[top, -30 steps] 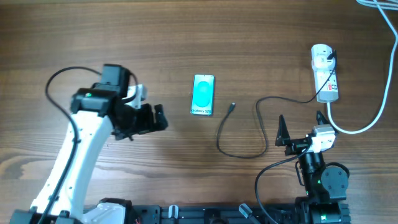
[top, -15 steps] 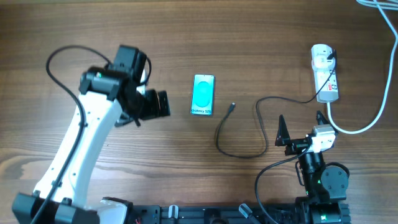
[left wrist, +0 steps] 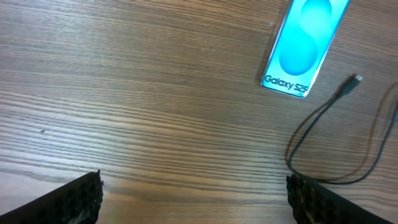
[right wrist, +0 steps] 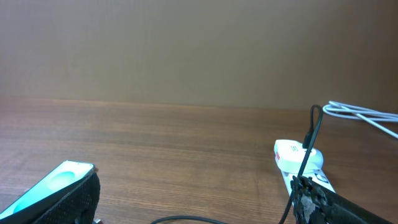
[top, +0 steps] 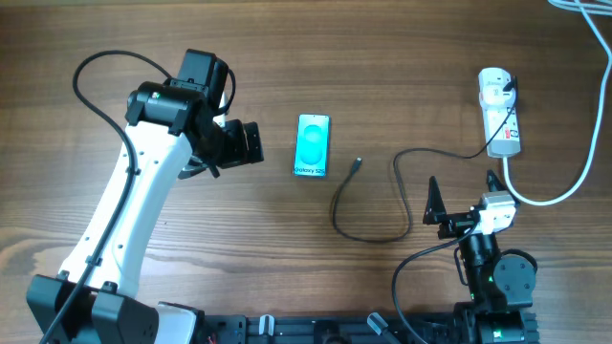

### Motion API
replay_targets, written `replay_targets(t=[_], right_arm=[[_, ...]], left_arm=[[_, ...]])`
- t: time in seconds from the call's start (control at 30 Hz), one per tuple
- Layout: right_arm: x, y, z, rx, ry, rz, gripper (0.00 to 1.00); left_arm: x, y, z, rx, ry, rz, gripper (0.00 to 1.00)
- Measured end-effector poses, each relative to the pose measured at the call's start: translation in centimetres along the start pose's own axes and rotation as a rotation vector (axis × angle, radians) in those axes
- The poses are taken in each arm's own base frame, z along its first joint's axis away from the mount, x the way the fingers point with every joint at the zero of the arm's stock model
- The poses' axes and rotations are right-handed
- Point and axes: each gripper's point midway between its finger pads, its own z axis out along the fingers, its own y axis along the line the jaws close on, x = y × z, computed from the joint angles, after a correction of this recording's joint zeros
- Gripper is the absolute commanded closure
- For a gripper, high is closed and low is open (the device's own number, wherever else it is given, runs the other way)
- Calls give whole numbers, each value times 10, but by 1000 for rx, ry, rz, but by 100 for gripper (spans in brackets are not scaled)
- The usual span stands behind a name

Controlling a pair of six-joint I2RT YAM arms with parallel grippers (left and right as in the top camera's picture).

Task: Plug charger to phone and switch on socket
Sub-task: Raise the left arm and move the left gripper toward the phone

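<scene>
Looking from the robot's edge of the table, the right gripper comes first, close to its own base, jaws spread wide with nothing between them. Just beyond it the charger lies in a loose loop on the wood, its tip free, pointing past the phone but apart from it. Off to the left, the left gripper hangs beside the phone with its jaws also gaping and empty, touching nothing. The phone lies flat mid-table, cyan screen up, text strip at the near end. Farthest back on the right sits the socket, where the charger's black plug looks already seated; whether its switch is on I cannot tell. To my eye the job has hardly begun: the tip has yet to be picked up and pushed into the phone, and the socket switch pressed.
</scene>
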Motion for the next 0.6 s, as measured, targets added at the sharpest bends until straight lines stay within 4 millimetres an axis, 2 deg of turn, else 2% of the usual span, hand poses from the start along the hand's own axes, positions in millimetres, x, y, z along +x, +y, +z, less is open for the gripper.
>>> replay_targets(t=[0.17, 0.43, 0.6], right_arm=[[0, 0, 0, 0, 0, 0, 0], [0, 0, 0, 0, 0, 0, 0], [0, 0, 0, 0, 0, 0, 0]], left_arm=[[-2, -4, 2, 21, 3, 1, 0], [-5, -3, 31, -14, 79, -7, 0], [-7, -5, 34, -6, 81, -7, 0]])
